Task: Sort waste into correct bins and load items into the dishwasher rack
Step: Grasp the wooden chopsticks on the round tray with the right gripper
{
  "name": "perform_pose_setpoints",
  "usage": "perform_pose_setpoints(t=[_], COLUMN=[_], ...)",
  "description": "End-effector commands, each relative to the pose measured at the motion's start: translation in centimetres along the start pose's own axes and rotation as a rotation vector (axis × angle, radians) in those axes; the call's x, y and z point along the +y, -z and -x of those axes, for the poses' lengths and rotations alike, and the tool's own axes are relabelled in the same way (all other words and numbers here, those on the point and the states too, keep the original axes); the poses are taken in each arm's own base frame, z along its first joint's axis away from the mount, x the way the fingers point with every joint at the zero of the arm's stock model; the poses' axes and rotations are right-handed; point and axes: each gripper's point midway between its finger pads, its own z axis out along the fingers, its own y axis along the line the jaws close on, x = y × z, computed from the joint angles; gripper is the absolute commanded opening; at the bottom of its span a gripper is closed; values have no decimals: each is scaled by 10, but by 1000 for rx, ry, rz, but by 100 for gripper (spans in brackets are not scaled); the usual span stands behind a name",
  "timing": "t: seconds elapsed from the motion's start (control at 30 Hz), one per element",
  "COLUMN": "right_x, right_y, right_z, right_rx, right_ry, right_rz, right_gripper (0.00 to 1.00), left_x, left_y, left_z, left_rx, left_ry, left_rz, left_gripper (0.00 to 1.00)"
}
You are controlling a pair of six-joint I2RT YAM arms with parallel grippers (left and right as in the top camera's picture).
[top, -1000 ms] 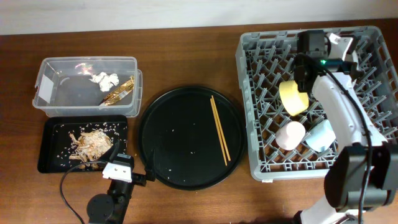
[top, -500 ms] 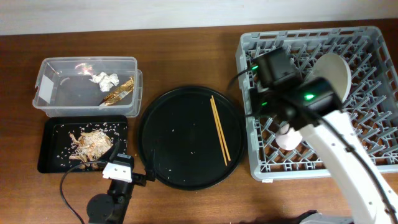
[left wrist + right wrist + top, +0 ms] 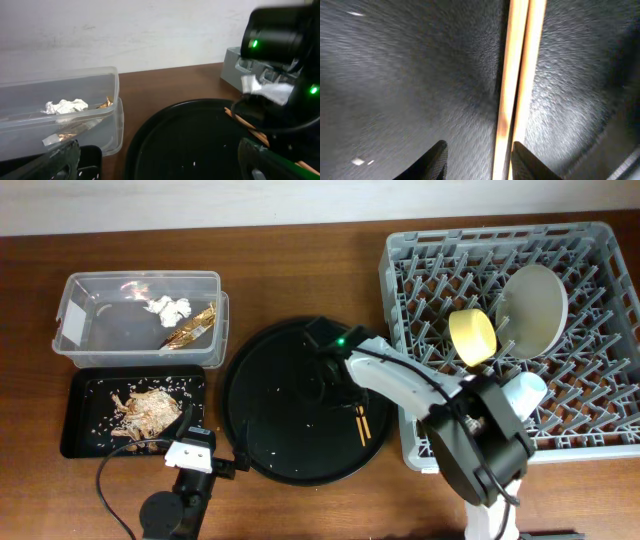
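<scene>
Chopsticks (image 3: 517, 75) are the step in hand. The pair lies side by side, touching, on the round black tray (image 3: 270, 410). The right gripper (image 3: 479, 162) is low over them with its fingers apart. The wrist view shows the sticks running between the two fingertips, closer to the right-hand one, with nothing pinched.

The left gripper (image 3: 161, 160) is also spread wide and empty. It is parked at the near-left edge of the table, facing across the tray.

Waste looks sorted. The tissue wad (image 3: 167, 306) and gold wrapper (image 3: 190, 328) are in the clear tub (image 3: 140, 277), and the food scraps (image 3: 145, 408) are in the shallow black tray (image 3: 80, 430).

The dishwasher rack (image 3: 450, 235) already holds the off-white plate (image 3: 533, 310) on edge among the pegs, with the yellow bowl (image 3: 472, 337) just beside it. The light-blue cup (image 3: 522, 390) is lower down. I can't spot the pink cup; the right arm covers that part of the rack.

My read is that the task is near its end, with only the sticks left outside the rack.

Next, the gripper should probably centre the pair between the fingers, drop until the tips touch the tray, close on both sticks, then lift and carry them right to the rack. The sticks are thin and lie flat, so one could roll or slip out of the pinch.
</scene>
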Motion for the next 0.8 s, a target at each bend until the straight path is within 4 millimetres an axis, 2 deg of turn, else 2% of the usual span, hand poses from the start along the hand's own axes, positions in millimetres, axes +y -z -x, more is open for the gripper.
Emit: perform_pose_setpoints(t=[0.0,0.07,0.13,0.2,0.3,0.33,0.37,0.43,0.47,0.5,0.53,0.57,0.6,0.7,0.73,0.77], right_x=[-3,-1,5,10,12,5,-8,-63,-90,-118,-129,-137,-143,-149,-148,-146], right_y=[-14,-15,-15,1,68,112,136,180,190,191,185,177,156,116,113,116], right_z=[0,-3,-11,-13,6,17,21,27,28,29,30,32,35,35,35,33], right_rx=[19,31,70,83,-64,-185,-261,-415,-449,-452,-435,-407,-340,-210,-201,-202], right_ry=[11,11,10,7,19,8,-14,-112,-162,-214,-214,-205,-183,-169,-162,-154], right_rz=[-19,-11,31,67,119,149,144,25,-44,-118,-140,-151,-159,-200,-200,-196], right_gripper=[39,25,4,4,4,4,4,4,4,4,4,4,4,4,9,23], left_x=[0,0,0,0,0,0,0,0,0,0,0,0,0,0,0,0], left_y=[0,0,0,0,0,0,0,0,0,0,0,0,0,0,0,0], left_z=[-2,-2,-2,-2,-2,-2,-2,-2,-2,-2,-2,-2,-2,-2,-2,-2], left_rx=[1,1,1,0,0,1,0,1,0,1,0,1,1,1,0,1], left_ry=[-19,-19,-19,-19,-19,-19,-19,-19,-19,-19,-19,-19,-19,-19,-19,-19], left_rz=[-2,-2,-2,-2,-2,-2,-2,-2,-2,-2,-2,-2,-2,-2,-2,-2], left_gripper=[99,99,99,99,99,99,99,99,100,99,99,99,99,99,99,99])
